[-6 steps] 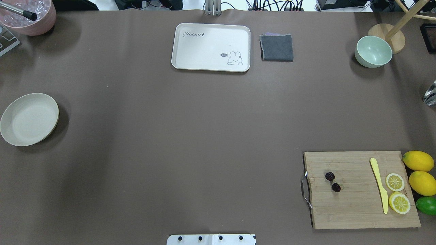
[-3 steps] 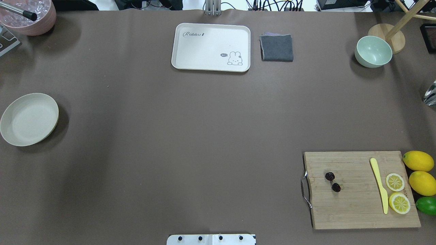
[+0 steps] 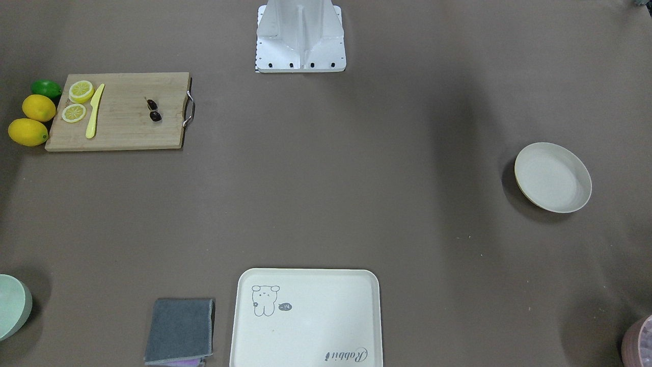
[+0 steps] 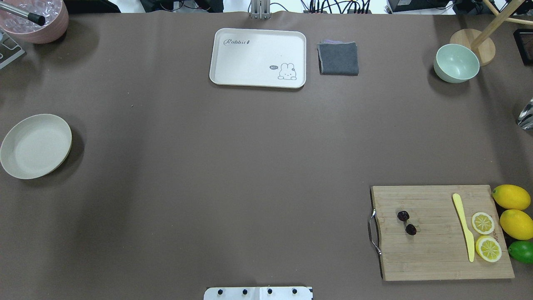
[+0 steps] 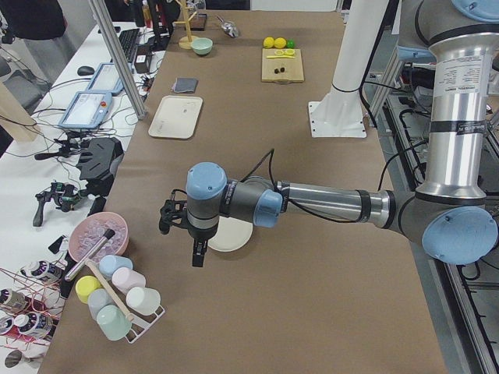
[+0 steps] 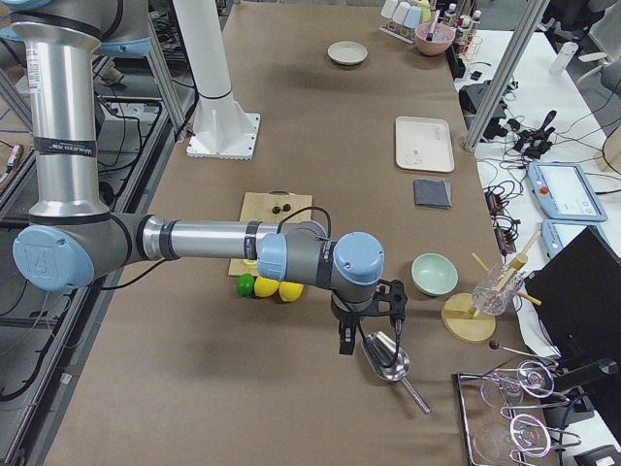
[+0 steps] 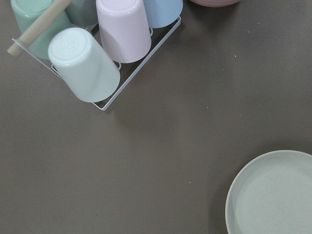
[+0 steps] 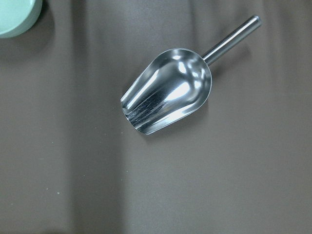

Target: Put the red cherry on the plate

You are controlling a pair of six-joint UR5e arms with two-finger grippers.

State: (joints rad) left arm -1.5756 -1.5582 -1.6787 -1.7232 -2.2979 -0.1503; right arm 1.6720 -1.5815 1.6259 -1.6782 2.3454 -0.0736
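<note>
The red cherry (image 4: 407, 222), a pair of tiny dark fruits, lies on the left part of a wooden cutting board (image 4: 433, 254) at the near right; the front view has the cherry (image 3: 153, 110) too. The round cream plate (image 4: 35, 146) sits empty at the far left edge, also in the front view as the plate (image 3: 552, 177) and in the left wrist view as the plate (image 7: 273, 200). My left gripper (image 5: 187, 241) hangs beside the plate, and my right gripper (image 6: 372, 335) hangs over a metal scoop (image 8: 168, 90), far from the cherry. The right one is open; whether the left is open or shut I cannot tell.
On the board lie a yellow knife (image 4: 463, 227) and two lemon slices (image 4: 483, 223); two lemons (image 4: 511, 197) and a lime (image 4: 522, 251) sit beside it. A cream tray (image 4: 258, 57), grey cloth (image 4: 338, 58) and green bowl (image 4: 456, 63) stand at the back. A cup rack (image 7: 97, 48) is near the plate.
</note>
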